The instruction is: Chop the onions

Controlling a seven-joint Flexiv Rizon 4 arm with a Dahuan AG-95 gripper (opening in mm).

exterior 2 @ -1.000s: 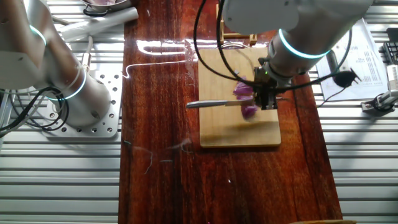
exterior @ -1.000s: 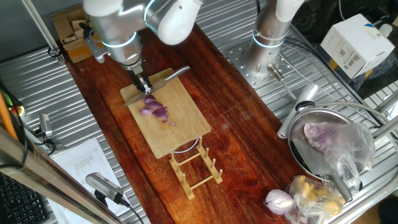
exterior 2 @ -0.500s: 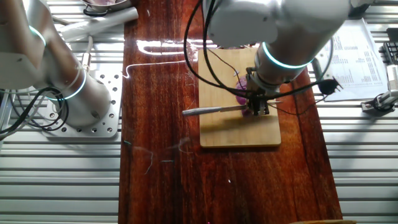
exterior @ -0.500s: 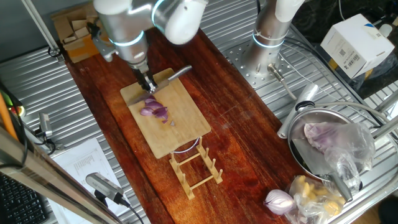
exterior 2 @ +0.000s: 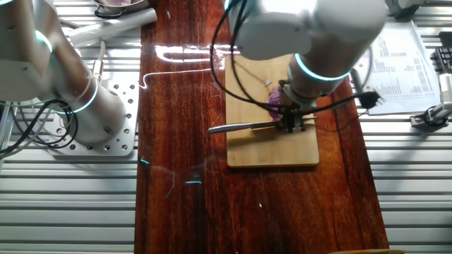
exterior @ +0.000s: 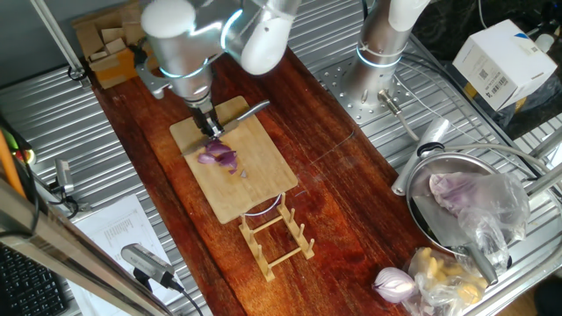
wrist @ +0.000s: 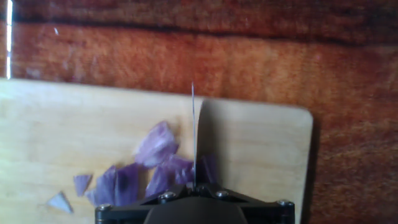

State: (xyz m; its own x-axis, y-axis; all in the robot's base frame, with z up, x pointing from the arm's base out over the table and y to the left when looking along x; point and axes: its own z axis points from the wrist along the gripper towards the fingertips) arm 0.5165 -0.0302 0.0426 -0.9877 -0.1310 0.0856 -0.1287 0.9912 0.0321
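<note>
Purple onion pieces [exterior: 218, 156] lie on the pale wooden cutting board [exterior: 250, 189], with a few small slivers beside them. My gripper [exterior: 211, 130] is over the board's far end, shut on a knife [exterior: 248, 109] whose metal end sticks out to the right. In the other fixed view the gripper [exterior 2: 289, 124] holds the knife [exterior 2: 240, 127] level over the board [exterior 2: 272, 152], just beside the onion pieces [exterior 2: 273, 103]. In the hand view the knife edge [wrist: 194, 134] points straight ahead, with onion pieces [wrist: 155, 149] on its left and under it on the board [wrist: 261, 149].
A wooden rack [exterior: 277, 233] stands at the board's near end. A metal bowl [exterior: 457, 219] with a plastic-wrapped purple lump, a whole red onion [exterior: 393, 283] and a white box [exterior: 496, 57] are on the right. A second arm's base [exterior: 382, 44] stands behind.
My gripper, with the knife, has moved down a little towards the board, and the arm above it has swung right. The onion pieces lie as before.
</note>
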